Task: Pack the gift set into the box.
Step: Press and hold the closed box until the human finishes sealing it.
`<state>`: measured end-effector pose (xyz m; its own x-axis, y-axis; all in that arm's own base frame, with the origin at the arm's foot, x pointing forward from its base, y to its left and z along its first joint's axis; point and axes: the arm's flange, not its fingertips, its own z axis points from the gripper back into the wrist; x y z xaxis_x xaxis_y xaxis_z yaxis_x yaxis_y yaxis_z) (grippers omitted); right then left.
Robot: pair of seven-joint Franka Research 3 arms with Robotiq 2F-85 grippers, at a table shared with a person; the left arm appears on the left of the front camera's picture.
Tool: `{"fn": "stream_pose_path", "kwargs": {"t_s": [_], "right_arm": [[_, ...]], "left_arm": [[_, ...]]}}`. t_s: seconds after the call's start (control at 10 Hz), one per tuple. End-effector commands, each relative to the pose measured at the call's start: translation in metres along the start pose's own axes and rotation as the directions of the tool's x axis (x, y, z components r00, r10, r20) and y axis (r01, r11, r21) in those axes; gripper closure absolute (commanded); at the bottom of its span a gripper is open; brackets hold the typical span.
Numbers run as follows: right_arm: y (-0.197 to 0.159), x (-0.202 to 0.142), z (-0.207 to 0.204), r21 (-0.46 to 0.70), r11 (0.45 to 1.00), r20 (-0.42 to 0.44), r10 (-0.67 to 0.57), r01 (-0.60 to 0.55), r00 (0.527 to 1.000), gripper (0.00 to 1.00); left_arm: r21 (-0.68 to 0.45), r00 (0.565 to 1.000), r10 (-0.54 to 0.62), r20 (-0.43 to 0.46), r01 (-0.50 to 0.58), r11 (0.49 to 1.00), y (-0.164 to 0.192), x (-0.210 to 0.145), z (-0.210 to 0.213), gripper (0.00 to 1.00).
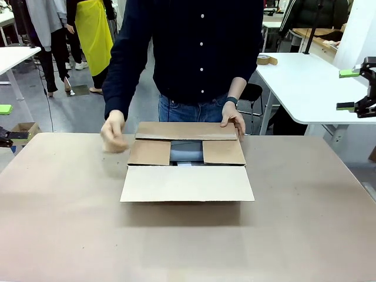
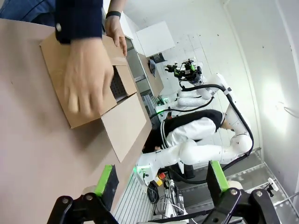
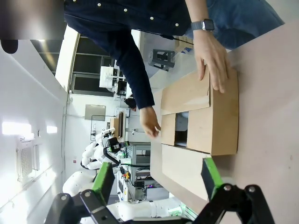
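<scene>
Brown box [image 1: 187, 183] — side flaps folded in, grey-blue pouch [image 1: 186, 151] showing.

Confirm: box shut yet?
Partly shut: box side flaps and far flap folded in, near flap lies open; grey-blue pouch shows through gap.

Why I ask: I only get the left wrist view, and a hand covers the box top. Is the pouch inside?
Observer: Yes. In the front view the grey-blue pouch shows through the gap between the two folded side flaps of the box.
Operator: Is that hand pressing on the box?
Observer: No. That hand is beside the box, on the robot's left, off the cardboard. The other hand rests on the far flap.
Operator: Is the right claw holding anything?
Observer: No. The right wrist view shows the right claw open, with nothing between its fingers.
</scene>
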<state>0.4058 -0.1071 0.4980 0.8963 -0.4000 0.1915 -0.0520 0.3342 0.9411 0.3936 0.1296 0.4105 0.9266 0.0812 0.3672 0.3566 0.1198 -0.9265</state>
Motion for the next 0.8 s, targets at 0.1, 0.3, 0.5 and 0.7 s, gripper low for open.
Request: {"fn": "stream_pose_path", "kwargs": {"t_s": [0.1,0.3,0.5,0.7], "right_arm": [[0.0031,-0.0001,-0.0011,0.003,1.000,0.007,-0.012,0.012,1.000,0.00],[0.0031,-0.0001,-0.0011,0.003,1.000,0.007,-0.012,0.012,1.000,0.00],[0.0031,-0.0001,-0.0011,0.003,1.000,0.007,-0.012,0.012,1.000,0.00],[0.0031,-0.0001,-0.0011,0.003,1.000,0.007,-0.012,0.012,1.000,0.00]], "left_arm": [[0.000,1.000,-0.004,0.010,0.004,1.000,-0.0009,-0.0013,-0.0007,0.00],[0.000,1.000,-0.004,0.010,0.004,1.000,-0.0009,-0.0013,-0.0007,0.00],[0.000,1.000,-0.004,0.010,0.004,1.000,-0.0009,-0.0013,-0.0007,0.00],[0.000,1.000,-0.004,0.010,0.004,1.000,-0.0009,-0.0013,-0.0007,0.00]]}}
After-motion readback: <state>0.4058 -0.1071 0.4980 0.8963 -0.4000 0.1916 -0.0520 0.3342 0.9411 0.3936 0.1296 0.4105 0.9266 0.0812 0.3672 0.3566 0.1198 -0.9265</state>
